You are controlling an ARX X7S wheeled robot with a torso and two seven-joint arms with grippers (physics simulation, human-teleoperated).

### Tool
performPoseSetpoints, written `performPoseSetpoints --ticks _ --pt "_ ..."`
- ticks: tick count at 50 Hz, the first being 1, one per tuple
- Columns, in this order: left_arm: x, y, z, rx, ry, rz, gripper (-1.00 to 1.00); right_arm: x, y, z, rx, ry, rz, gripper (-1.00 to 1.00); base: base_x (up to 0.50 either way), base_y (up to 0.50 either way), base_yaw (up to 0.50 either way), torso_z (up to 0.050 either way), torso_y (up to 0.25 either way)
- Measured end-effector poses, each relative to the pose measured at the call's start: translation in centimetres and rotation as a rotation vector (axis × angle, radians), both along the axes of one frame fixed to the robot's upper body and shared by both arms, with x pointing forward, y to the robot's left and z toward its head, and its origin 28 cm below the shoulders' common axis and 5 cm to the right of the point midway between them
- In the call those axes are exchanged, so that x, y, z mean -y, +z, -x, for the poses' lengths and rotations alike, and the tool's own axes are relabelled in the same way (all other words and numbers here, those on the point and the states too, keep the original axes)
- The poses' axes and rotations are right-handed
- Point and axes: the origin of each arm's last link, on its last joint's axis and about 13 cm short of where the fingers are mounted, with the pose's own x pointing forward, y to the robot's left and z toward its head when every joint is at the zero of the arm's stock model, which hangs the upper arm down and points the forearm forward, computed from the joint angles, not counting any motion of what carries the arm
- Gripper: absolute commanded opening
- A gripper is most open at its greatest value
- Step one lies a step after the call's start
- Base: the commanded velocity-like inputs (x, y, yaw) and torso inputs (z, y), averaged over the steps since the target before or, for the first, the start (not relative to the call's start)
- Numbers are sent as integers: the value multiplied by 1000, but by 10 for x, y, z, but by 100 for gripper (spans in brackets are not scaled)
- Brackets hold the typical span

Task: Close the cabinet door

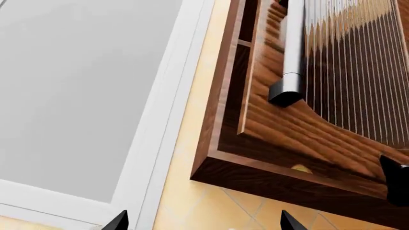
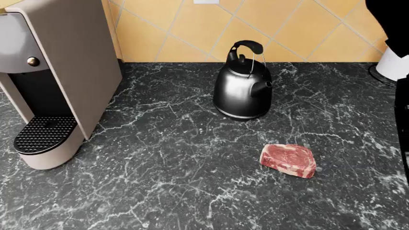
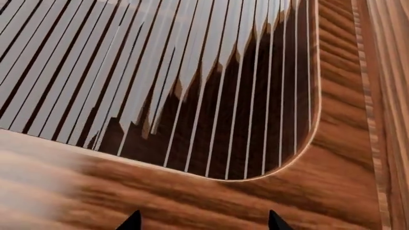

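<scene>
Wooden cabinet door (image 3: 191,201) with its ribbed glass panel (image 3: 160,86) fills my right wrist view, close before my right end effector (image 3: 201,223), fingertips spread wide. My left end effector (image 1: 201,223), also wide, faces the door's metal handle (image 1: 292,52).

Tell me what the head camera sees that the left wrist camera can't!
Only the head view shows the black kettle, the raw steak, the coffee machine and the dark marble counter. Only the left wrist view shows the wooden cabinet door, its metal handle, a white window frame and the left hand tips. Both show the yellow wall tiles.
</scene>
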Motion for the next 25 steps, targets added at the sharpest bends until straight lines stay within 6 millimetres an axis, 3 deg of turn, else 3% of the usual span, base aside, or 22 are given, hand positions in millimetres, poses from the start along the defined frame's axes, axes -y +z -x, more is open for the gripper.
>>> performPoseSetpoints --ticks 25 --pt "-1 -3 -3 -9 2 1 100 -7 -10 -21 -21 -24 27 100 3 0 1 0 0"
